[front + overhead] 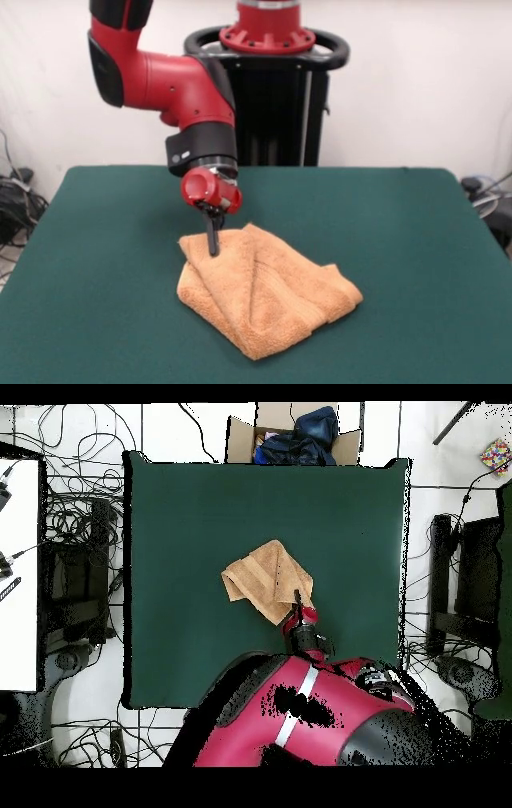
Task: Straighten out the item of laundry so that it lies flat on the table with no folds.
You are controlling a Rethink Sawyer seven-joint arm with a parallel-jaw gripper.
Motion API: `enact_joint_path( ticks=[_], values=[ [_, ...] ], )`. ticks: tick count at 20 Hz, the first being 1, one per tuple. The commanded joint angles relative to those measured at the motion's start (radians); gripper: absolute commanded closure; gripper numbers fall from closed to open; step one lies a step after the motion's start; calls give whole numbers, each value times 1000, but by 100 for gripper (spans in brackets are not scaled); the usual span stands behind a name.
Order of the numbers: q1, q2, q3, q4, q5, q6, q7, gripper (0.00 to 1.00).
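Observation:
The light orange towel [264, 292] lies crumpled and folded over itself in several layers near the middle of the dark green table [400, 224]. My gripper [213, 250] points at a slant down onto the towel's far left corner, the part nearest the pedestal. Its fingers are pressed together, with the tips in the cloth. In the overhead view the towel [268, 579] lies at the table's [200, 514] centre. The gripper [296, 599] is at the towel's lower right edge, with my red arm behind it.
The black pedestal [276, 96] stands at the table's far side. Beyond the opposite edge sits a cardboard box [240, 436] with dark clothes. Cables cover the floor [80, 534] to the side. Green cloth surrounds the towel on all sides.

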Motion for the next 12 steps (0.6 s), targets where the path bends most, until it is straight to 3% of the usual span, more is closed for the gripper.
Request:
enact_joint_path(
  ticks=[1,3,5,8,12],
  values=[
    [-39,-91,240,-68,-50,368,421,100],
    [-77,-150,314,-32,-91,481,450,100],
    [-167,-215,443,32,-107,654,456,100],
    [-274,-307,564,146,-18,845,396,100],
    [-327,-422,583,275,115,959,365,100]
  ],
)
